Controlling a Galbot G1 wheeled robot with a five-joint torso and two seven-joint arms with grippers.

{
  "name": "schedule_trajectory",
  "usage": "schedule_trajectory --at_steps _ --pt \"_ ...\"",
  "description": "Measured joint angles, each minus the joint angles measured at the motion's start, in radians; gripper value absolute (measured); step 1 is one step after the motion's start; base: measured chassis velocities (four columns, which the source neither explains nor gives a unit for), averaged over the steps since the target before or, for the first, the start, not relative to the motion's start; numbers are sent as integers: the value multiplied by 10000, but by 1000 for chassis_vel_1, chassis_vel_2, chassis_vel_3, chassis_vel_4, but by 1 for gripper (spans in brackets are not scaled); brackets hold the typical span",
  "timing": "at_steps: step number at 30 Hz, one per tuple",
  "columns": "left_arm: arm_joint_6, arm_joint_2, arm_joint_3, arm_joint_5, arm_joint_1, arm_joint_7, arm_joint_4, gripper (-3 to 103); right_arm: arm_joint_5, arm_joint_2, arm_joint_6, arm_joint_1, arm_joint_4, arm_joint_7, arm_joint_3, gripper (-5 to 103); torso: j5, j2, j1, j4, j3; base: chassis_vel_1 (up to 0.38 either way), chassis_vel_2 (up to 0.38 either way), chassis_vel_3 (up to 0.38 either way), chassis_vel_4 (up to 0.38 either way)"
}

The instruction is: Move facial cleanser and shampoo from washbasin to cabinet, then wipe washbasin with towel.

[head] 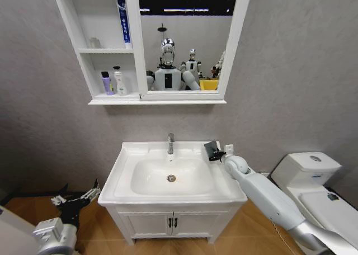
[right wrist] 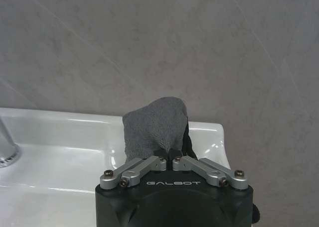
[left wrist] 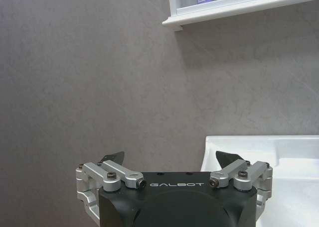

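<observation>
The right gripper (right wrist: 170, 156) is reaching over the back right corner of the washbasin (head: 126, 171), its jaws pinched tight on the towel (right wrist: 157, 125), presumably so the cloth can be carried to the bowl for wiping. The towel is bunching upward from between the jaws in a crumpled, dark grey hump with a soft, fuzzy pile; in the head view it is sitting just above the rim, right of the chrome tap (head: 170, 143). The basin top itself is looking bare and glossy white, with the drain hole (head: 171, 178) showing in the rounded bowl. Two bottles, a purple one (head: 106, 83) and a white pump bottle (head: 119, 81), are standing side by side on the lowest shelf of the cabinet (head: 106, 101), so the moving step appears done and the wiping is the part in hand. The left gripper (left wrist: 169, 157) is hanging low beside the washbasin's left edge, jaws spread wide and holding nothing, apparently parked out of the way.
</observation>
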Motion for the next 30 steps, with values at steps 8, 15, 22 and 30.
schedule_trajectory --at_steps 8,15,22,30 --pt "0 0 0 0 0 0 0 100 927 233 -399 -540 1865 1519 -627 1 0 0 0 -1 -1 0 0 0 0" --pt "0 0 0 0 0 0 0 100 792 467 -646 -1124 1732 2082 -1141 1 2 0 0 -1 0 0 0 0 0" --pt "0 0 0 0 -1 0 0 100 682 742 -696 -1424 1000 2147 -1372 1 2 0 0 0 0 0 0 0 0" --pt "0 -1 0 0 -1 0 0 100 580 930 -802 -1390 338 2235 -1431 1 1 -1 0 -1 0 0 0 0 0"
